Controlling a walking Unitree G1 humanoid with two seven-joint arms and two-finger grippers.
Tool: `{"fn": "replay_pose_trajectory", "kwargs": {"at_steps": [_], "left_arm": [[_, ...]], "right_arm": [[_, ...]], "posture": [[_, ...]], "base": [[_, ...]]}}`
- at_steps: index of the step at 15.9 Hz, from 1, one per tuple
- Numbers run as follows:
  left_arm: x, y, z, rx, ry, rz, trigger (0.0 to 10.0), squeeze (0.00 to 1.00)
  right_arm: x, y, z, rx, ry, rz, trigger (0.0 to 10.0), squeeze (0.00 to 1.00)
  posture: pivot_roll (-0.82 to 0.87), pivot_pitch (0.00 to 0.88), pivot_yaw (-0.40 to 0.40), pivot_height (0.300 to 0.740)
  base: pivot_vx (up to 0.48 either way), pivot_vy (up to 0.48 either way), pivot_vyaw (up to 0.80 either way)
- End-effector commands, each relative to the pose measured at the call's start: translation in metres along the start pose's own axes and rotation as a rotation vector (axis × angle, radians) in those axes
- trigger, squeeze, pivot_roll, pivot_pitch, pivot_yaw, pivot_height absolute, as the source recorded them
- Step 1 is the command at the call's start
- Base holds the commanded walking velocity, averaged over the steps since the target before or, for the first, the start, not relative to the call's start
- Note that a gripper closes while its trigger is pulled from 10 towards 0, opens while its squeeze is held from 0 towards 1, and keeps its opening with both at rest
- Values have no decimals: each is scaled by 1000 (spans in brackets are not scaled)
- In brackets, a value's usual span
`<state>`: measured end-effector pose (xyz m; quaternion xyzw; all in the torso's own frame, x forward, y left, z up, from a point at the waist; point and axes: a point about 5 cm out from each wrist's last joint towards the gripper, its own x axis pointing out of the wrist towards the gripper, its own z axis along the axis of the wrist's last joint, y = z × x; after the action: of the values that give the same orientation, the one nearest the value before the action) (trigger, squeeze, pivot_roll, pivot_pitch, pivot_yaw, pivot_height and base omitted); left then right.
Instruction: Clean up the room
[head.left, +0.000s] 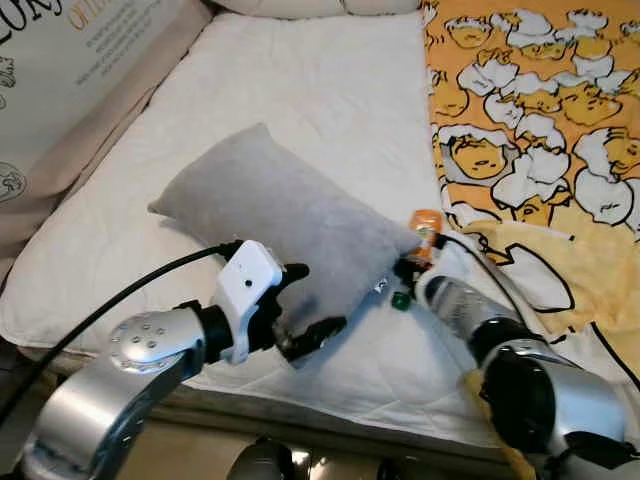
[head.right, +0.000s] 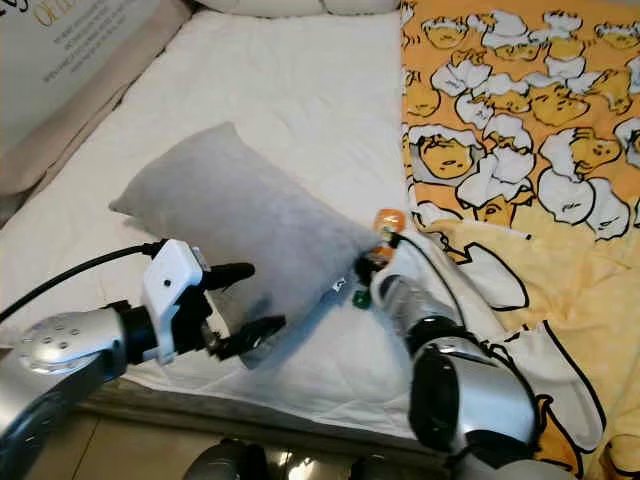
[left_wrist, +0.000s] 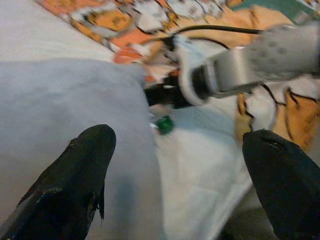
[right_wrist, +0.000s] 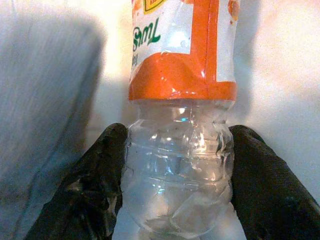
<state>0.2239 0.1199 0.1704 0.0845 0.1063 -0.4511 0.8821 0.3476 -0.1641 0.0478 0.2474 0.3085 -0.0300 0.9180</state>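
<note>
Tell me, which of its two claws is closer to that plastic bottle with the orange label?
Right. The right gripper has its fingers on either side of the bottle; the left gripper is at the grey pillow, farther off.

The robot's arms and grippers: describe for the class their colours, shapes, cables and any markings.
Both arms are silver metal with rounded joints and black sections near the wrists. The left arm's elbow joint shows a ring of small dots. The left gripper has two long black fingers behind a white block, with a black cable trailing back from it. The right gripper has thick, matte black fingers; a thin black cable loops over its wrist.
</note>
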Motion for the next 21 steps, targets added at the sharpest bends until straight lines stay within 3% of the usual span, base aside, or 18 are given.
{"fn": "replay_pose_trajectory", "kwargs": {"at_steps": [1, 2, 4, 5, 6, 7, 9, 10, 11, 12, 14, 18, 21], "left_arm": [[3, 4, 0, 52, -25, 52, 10000, 0], [4, 6, 0, 62, -31, 66, 10000, 0], [9, 19, -4, 61, -48, 201, 10000, 0], [10, 28, -5, 51, -83, 321, 10000, 0], [9, 33, -8, 17, -80, 376, 10000, 0], [9, 36, -11, -8, -76, 411, 10000, 0], [1, 47, -28, -147, -35, 565, 10000, 0], [1, 46, -30, -148, -41, 583, 10000, 0], [1, 41, -31, -146, -74, 599, 10000, 0], [1, 38, -31, -145, -92, 612, 10000, 0], [-2, 35, -29, -163, -87, 678, 10000, 0], [-14, 28, -33, -149, -70, 754, 10000, 0], [-21, 34, -37, -153, -58, 771, 10000, 0]], "right_arm": [[-3, -11, 8, 15, -40, -5, 0, 0], [-3, -13, 10, 17, -45, -5, 0, 0], [-8, -23, 26, 7, -139, 7, 0, 0], [-18, -23, 44, 31, -273, 70, 2039, 0], [-29, -23, 51, -6, -348, 86, 10000, 0], [-38, -22, 55, -34, -397, 97, 10000, 0], [-79, 8, 52, -285, -521, 215, 10000, 0], [-90, 19, 48, -335, -536, 269, 10000, 0], [-109, 43, 34, -455, -546, 382, 10000, 0], [-112, 48, 28, -495, -544, 387, 10000, 0], [-122, 39, 17, -401, -523, 352, 10000, 0], [-139, 23, -6, -425, -432, 316, 10000, 0], [-148, 19, -21, -446, -376, 330, 10000, 0]], "posture": [[94, 0, 28, 740], [79, 0, 26, 740], [43, 0, 29, 740], [19, 0, 37, 740], [6, 0, 46, 740], [6, 0, 46, 740], [-62, 0, 89, 740], [-82, 0, 99, 740], [-110, 0, 100, 740], [-85, 0, 80, 740], [-46, 0, 72, 740], [-22, 0, 49, 740], [-59, 0, 74, 740]], "base": [[0, 0, 0], [0, 0, 0], [0, 0, 0], [0, 0, 0], [0, 0, 0], [0, 0, 0], [0, 0, 800], [0, 0, 800], [0, 0, 800], [0, 0, 800], [0, 0, 800], [0, 0, 800], [0, 0, 800]]}}
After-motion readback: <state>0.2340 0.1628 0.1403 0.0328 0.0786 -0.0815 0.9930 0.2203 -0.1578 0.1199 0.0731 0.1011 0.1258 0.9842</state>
